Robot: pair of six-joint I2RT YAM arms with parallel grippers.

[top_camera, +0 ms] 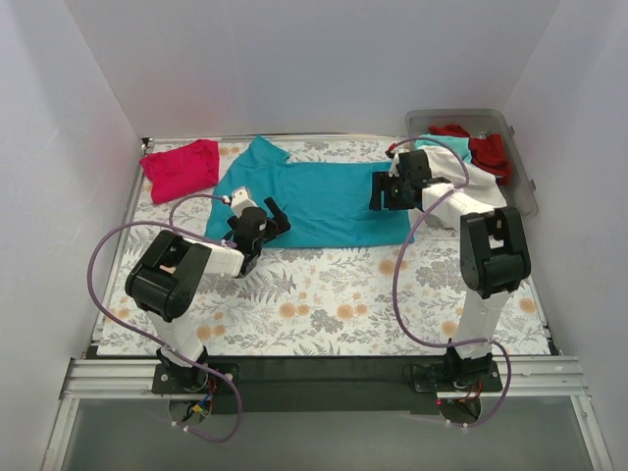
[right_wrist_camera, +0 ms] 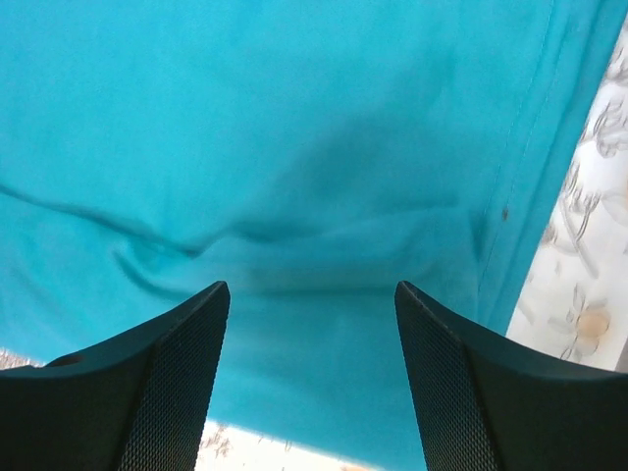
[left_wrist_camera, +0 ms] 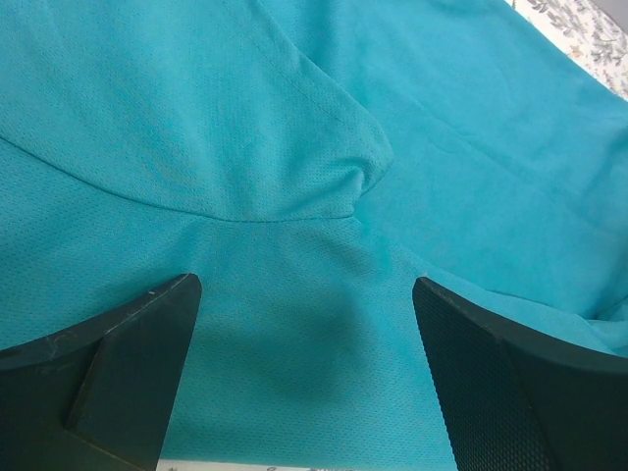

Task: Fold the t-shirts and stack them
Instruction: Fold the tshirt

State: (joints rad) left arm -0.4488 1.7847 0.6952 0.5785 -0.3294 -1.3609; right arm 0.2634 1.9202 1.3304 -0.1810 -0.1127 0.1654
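Note:
A teal t-shirt (top_camera: 324, 196) lies spread flat at the back middle of the table. My left gripper (top_camera: 278, 221) hovers open over its near left part, by a sleeve seam (left_wrist_camera: 294, 211); the cloth (left_wrist_camera: 314, 363) lies flat between the fingertips (left_wrist_camera: 147, 334), ungripped. My right gripper (top_camera: 377, 193) is closing over the shirt's right side near the hem (right_wrist_camera: 520, 167), with teal cloth (right_wrist_camera: 314, 373) below its fingers (right_wrist_camera: 461, 383) and nothing pinched. A folded magenta-pink t-shirt (top_camera: 182, 169) rests at the back left. Red (top_camera: 488, 149), white (top_camera: 481, 182) and teal t-shirts sit bunched in a bin.
The clear plastic bin (top_camera: 525, 191) stands at the back right corner, just behind my right arm. A floral tablecloth (top_camera: 324, 294) covers the table. White walls close in the left, back and right sides. Purple cables loop from both arms.

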